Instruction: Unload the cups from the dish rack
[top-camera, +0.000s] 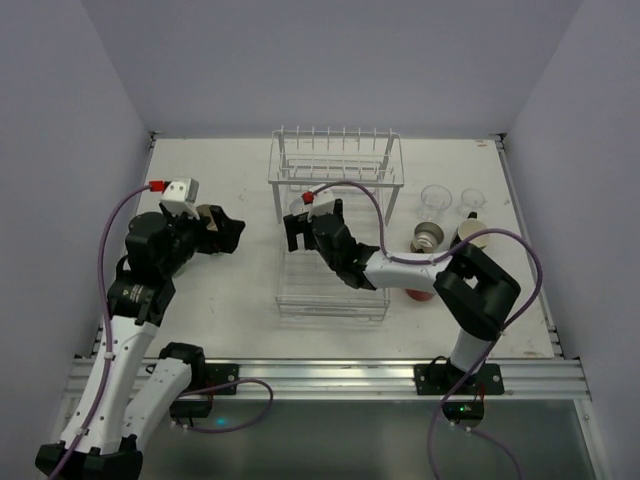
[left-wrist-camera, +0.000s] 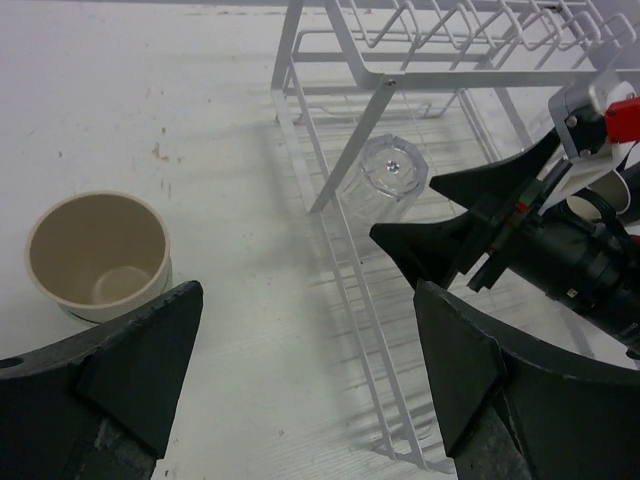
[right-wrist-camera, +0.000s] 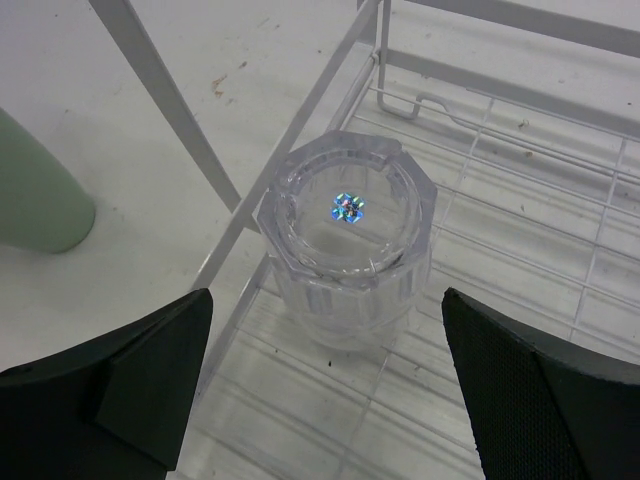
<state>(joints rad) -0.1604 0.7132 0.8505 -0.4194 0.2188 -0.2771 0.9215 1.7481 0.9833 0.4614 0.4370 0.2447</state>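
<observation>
Right gripper (right-wrist-camera: 322, 372) is inside the dish rack (top-camera: 335, 182), fingers spread wide and released, just short of a clear cup (right-wrist-camera: 345, 235) without touching it. The cup sits on the lower basket's wire floor at the rack's left edge, just beside a slanted strut. It's inverted. Left gripper (left-wrist-camera: 305, 330) hangs over the counter (top-camera: 230, 300) left of the rack, fingers open on nothing, with a tan cup (left-wrist-camera: 98, 255) standing on the counter near it. That cup is pale green on the outside, and more cups sit on the counter to the rack's right.

Risks as I see them: the strut is so close that the finger on that side could clamp wire along with the cup, or snag on closing and shove the rack. The glass-like faceted wall looks slick, so an off-centre pinch could twist it out. The upper shelf overhangs, so a straight lift may knock the cup. The left arm is close, so I want to avoid clipping it on the way out.
</observation>
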